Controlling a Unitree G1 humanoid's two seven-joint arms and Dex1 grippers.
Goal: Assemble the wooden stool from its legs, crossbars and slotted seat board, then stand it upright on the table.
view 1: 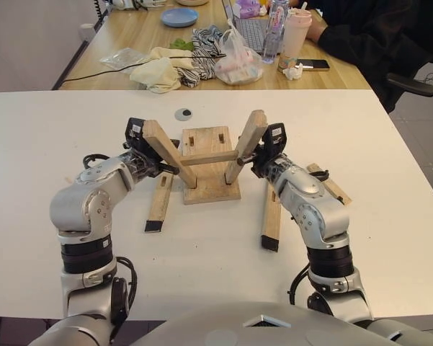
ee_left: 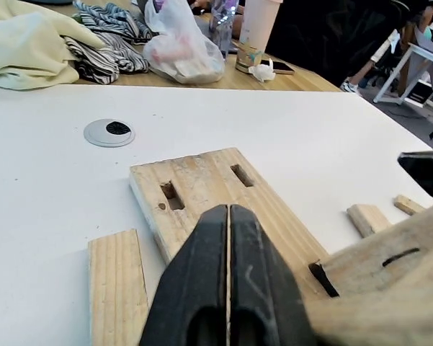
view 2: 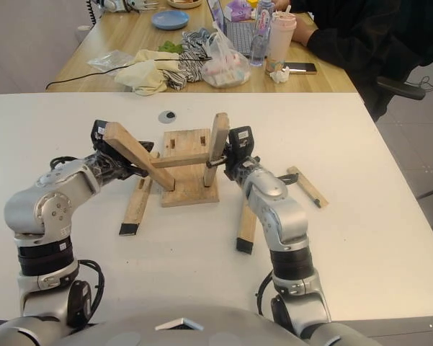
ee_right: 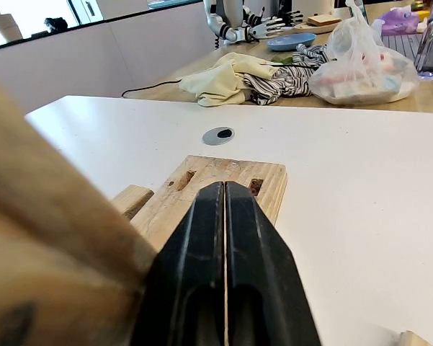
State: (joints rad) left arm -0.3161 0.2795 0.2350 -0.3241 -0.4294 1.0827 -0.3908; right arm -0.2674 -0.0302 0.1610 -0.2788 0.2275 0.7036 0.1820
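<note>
Two legs (view 1: 169, 155) over seat board (view 1: 212, 184); left gripper (ee_left: 228, 210), right gripper (ee_right: 224, 186) pressed together

Seat board (ee_left: 202, 180): bare pale wood, unvarnished, rough grain, chipped slot edges. Raised legs (view 1: 169, 153) and crossbar (view 1: 212, 157) at frame centre: same raw wood, matt. Loose legs (view 1: 159, 202) lying flat: coarse sawn grain, dark ends. Table (view 1: 43, 130): white, smooth, matt. Grommet (ee_left: 109, 132): grey satin disc, metal or plastic, can't tell. Left gripper (ee_left: 229, 213) and right gripper (ee_right: 224, 189): black plastic, faint sheen, light scuffs. Upper centre: translucent crinkly plastic bag (view 1: 238, 61), soft matt cloth (view 1: 158, 72), smooth wood-tone back table (view 1: 130, 32).
</note>
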